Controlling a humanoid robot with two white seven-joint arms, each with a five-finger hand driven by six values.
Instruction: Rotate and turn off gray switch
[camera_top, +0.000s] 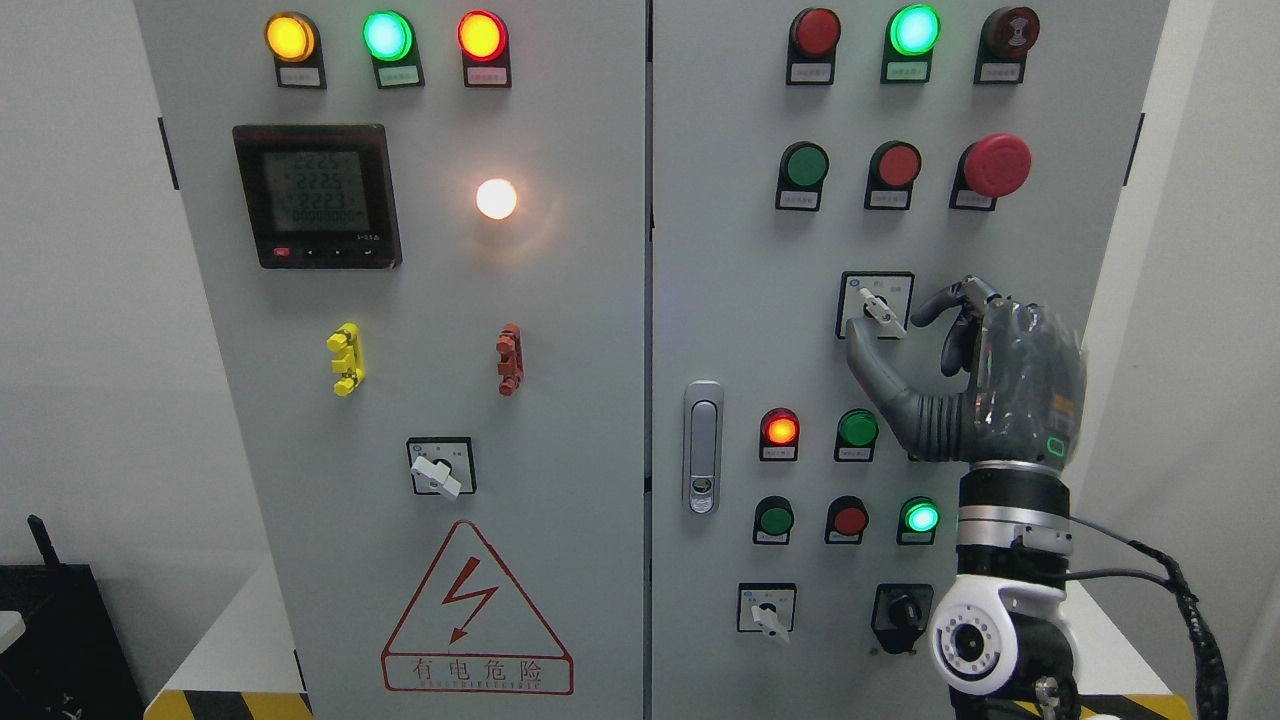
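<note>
Head view, facing a grey two-door cabinet (560, 420).

Right robot hand (905, 335): arm enters from lower right of the frame and rises in front of the right door. Thumb (868, 362) sits just below the gray switch (883, 311), index finger (945, 298) curls in from its right. The two digits bracket the switch lever; whether they actually pinch it cannot be told from this angle. The other fingers are curled behind the index. Left robot hand does not show.

Gray switch: right door, centre right of the frame, on a square black-framed plate. Its pale lever is tilted, upper end to the left and lower end to the right.

Right door, other items:
- top row: a dark red lamp, a lit green lamp (914, 29), a dark buzzer-like cap.
- below: a green button, a red button, a large red mushroom button (996, 165).
- lower: a lit red lamp (780, 430), more small lamps and buttons, a second small lever switch (768, 612) and a black key switch (901, 612).
- door latch (703, 447) at the left edge of this door.

Left door: yellow, green and red lamps lit along the top, a digital meter (316, 195), a bright white lamp (496, 198), another lever switch (440, 468), and a red warning triangle (475, 615) at the bottom.
</note>
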